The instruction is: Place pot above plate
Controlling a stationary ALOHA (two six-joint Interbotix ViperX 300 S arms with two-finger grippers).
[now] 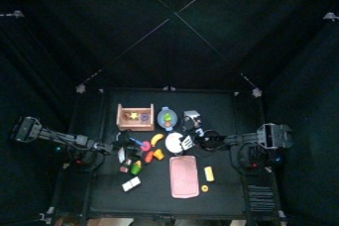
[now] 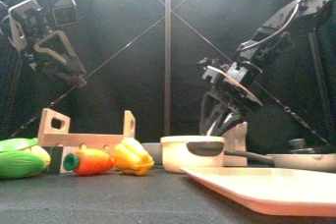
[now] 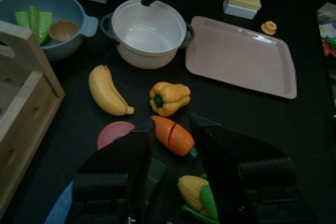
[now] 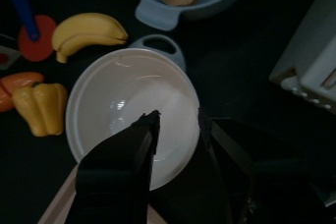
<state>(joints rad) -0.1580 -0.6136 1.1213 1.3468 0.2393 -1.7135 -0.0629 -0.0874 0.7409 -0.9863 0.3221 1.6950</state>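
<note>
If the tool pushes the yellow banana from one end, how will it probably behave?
The banana is curved and lies flat, so it would likely pivot rather than slide straight. Its glossy, plastic-looking skin suggests a stiff, light, somewhat slippery toy.

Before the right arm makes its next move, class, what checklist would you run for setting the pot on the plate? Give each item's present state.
1. Right gripper open: ok.
2. Right gripper empty: ok, nothing between its jaws.
3. Plate free: ok, its pink surface is bare.
4. Pot on the plate: not ok, it sits beside it, toward the table's back.
5. Direction of the pot's handles: one toward the plate, one away from it.
6. Left gripper clear of the plate: ok.
</note>
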